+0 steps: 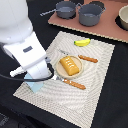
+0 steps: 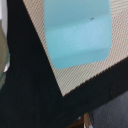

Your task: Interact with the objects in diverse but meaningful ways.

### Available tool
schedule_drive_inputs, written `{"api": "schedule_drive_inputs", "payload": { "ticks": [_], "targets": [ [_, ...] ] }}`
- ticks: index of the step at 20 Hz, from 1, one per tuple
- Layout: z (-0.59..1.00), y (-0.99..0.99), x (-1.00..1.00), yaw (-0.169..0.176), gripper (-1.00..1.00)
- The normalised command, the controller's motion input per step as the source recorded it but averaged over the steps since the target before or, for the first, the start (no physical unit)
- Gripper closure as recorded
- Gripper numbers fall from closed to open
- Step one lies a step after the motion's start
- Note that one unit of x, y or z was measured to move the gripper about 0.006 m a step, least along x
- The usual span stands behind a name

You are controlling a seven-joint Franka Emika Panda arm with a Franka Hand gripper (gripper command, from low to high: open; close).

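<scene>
Arm (image 1: 22,47) stands low over the placemat's (image 1: 75,107) corner at the exterior view's left. Gripper is hidden behind the arm body; jaw state cannot be determined. Blue cup (image 1: 36,86) lies on its side at that corner, directly beneath the arm; the wrist view shows the cup (image 2: 77,32) close up on the weave. Bread (image 1: 70,65) sits on a plate (image 1: 59,73) mid-mat, a knife (image 1: 75,84) touching the plate's rim. Banana (image 1: 82,42) lies at the mat's far edge. Two grey pots (image 1: 65,9) stand on a brown board (image 1: 112,31) beyond.
</scene>
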Motion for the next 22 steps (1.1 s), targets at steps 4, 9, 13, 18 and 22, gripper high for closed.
{"api": "schedule_drive_inputs", "payload": {
  "ticks": [4, 9, 13, 18, 22],
  "targets": [
    [-0.44, -0.19, 0.04, 0.057, -1.00],
    [-0.30, -0.25, 0.07, 0.044, 1.00],
    [0.10, -0.22, 0.37, 0.001, 1.00],
    [0.16, -0.21, 0.22, 0.006, 1.00],
    [0.48, 0.12, 0.14, 0.031, 1.00]
  ]
}}
